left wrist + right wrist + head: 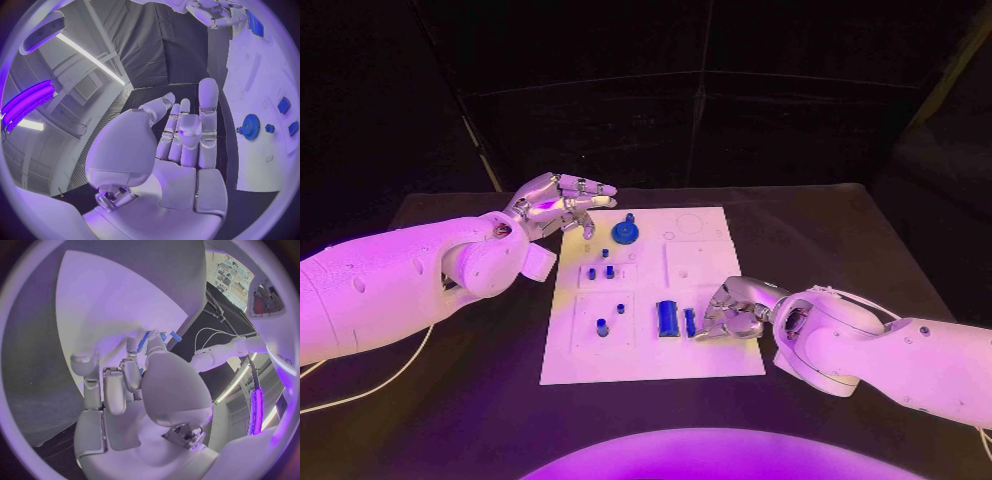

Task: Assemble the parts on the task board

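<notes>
The task board [711, 360] lies flat in the middle of the black table [848, 230], its long side running away from the robot. Over at the board's far left corner, the left hand [560, 205] hovers with palm down and inward and fingers loosely curled, holding nothing; the left wrist view confirms it, fingers [208, 107] close together. Just beside it on the board sits a round blue gear [626, 233], lying flat with a small knob at its far edge. Nearer the robot, a few small blue pegs [599, 272] stand upright in the board's left column.

Down at the board's right edge, the right hand [730, 310] is curled beside two blue bars. The wider bar [668, 318] and the slimmer bar [689, 322] lie side by side, both with their long axes pointing away from the robot. The fingertips [710, 328] hover just beside the slimmer bar. Whether they actually grip it is hard to say; the right wrist view has blue pieces [145, 341] at the fingertips but no clear pinch.
</notes>
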Robot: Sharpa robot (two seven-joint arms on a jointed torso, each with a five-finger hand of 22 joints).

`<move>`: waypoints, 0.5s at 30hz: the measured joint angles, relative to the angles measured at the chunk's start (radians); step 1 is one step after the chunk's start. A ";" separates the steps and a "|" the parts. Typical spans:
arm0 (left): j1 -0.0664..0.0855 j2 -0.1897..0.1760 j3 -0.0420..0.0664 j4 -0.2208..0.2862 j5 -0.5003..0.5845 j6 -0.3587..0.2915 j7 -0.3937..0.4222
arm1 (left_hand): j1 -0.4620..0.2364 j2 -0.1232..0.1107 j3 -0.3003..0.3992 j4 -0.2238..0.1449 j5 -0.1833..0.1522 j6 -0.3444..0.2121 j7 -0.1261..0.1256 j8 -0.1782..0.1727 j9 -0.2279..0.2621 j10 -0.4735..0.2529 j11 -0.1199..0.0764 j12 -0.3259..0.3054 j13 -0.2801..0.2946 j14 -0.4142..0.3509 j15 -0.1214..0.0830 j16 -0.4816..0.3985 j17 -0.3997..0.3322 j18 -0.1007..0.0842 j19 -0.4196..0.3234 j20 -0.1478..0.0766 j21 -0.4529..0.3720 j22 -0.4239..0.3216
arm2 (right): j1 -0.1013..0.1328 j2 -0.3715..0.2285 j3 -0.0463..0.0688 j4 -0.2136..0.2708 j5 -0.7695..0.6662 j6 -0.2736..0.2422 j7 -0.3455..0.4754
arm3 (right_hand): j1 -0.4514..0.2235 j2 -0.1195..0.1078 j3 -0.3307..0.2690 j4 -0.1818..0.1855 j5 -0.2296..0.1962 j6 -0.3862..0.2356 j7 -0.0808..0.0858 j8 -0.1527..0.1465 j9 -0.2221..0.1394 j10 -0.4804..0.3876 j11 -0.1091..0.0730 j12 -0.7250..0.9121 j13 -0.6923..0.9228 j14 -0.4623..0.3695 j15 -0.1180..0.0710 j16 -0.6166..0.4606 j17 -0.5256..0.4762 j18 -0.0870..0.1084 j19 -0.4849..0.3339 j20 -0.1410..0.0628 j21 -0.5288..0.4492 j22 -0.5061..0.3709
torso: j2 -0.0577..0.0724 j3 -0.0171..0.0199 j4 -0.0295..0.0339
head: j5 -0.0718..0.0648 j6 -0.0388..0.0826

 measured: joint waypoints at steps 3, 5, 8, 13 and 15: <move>0.000 -0.002 0.000 0.000 0.000 -0.001 0.001 | 0.000 0.000 0.000 0.000 0.000 0.000 0.000 0.000 0.000 0.000 0.000 0.001 0.000 0.000 0.000 0.000 -0.003 0.000 -0.003 0.003 -0.004 -0.006 | 0.000 -0.017 0.000 0.003 0.070 0.002 0.055 | -0.002 -0.002 -0.010 -0.001 0.000 -0.039 0.014 -0.023 -0.009 -0.014 0.014 -0.022 -0.019 0.003 0.005 -0.012 0.000 0.000 -0.016 0.008 -0.024 -0.033 | -0.001 0.0000 0.0000 | 0.000 0.006; 0.000 -0.003 0.000 0.000 0.000 -0.003 0.003 | 0.000 0.000 -0.003 0.003 0.000 -0.004 0.004 0.000 0.000 -0.004 0.004 0.005 0.000 -0.004 0.004 0.000 -0.005 0.000 -0.004 0.004 -0.007 -0.007 | 0.006 -0.025 -0.001 -0.003 0.140 0.006 0.113 | -0.002 -0.002 -0.018 -0.006 -0.007 -0.066 0.023 -0.038 -0.015 -0.025 0.025 -0.039 -0.028 0.001 0.015 -0.032 0.000 0.000 -0.038 0.012 -0.049 -0.069 | -0.003 -0.0001 0.0000 | 0.000 0.010; 0.000 -0.004 0.000 -0.001 0.000 -0.009 0.009 | -0.003 0.003 -0.008 0.008 0.000 -0.004 0.004 0.000 0.000 -0.004 0.004 0.005 0.000 -0.004 0.004 0.000 -0.007 0.000 -0.006 0.006 -0.008 -0.010 | 0.036 -0.027 -0.001 -0.039 0.252 0.010 0.211 | 0.010 0.010 -0.028 -0.016 -0.006 -0.091 0.037 -0.053 -0.021 -0.072 0.033 -0.094 -0.074 0.000 0.025 -0.081 -0.013 0.024 -0.083 0.022 -0.109 -0.154 | -0.005 -0.0006 0.0005 | -0.004 0.018; 0.000 -0.004 -0.001 -0.005 0.015 -0.029 0.022 | -0.025 -0.007 -0.025 0.023 0.000 -0.007 0.000 0.005 0.000 -0.006 0.002 0.014 0.000 -0.043 0.005 -0.032 -0.063 0.000 -0.032 0.009 -0.034 -0.024 | 0.096 -0.021 0.001 -0.132 0.471 0.013 0.379 | 0.063 0.037 -0.042 -0.049 0.018 -0.137 0.064 -0.084 -0.034 -0.334 0.063 -0.468 -0.377 -0.114 0.055 -0.431 -0.418 0.055 -0.255 0.050 -0.338 -0.402 | -0.010 -0.0008 0.0007 | -0.013 0.034; 0.000 0.001 -0.001 -0.017 0.033 -0.046 0.030 | -0.036 -0.015 -0.049 0.029 0.000 -0.010 -0.003 0.011 0.000 -0.012 0.001 0.016 0.000 -0.120 0.008 -0.110 -0.197 0.000 -0.067 0.012 -0.057 -0.035 | 0.117 -0.012 0.002 -0.176 0.571 0.020 0.443 | 0.087 0.054 -0.040 -0.062 0.018 -0.153 0.080 -0.098 -0.042 -0.412 0.082 -0.599 -0.479 -0.220 0.077 -0.643 -0.605 0.055 -0.310 0.068 -0.421 -0.452 | -0.014 -0.0017 0.0009 | -0.020 0.045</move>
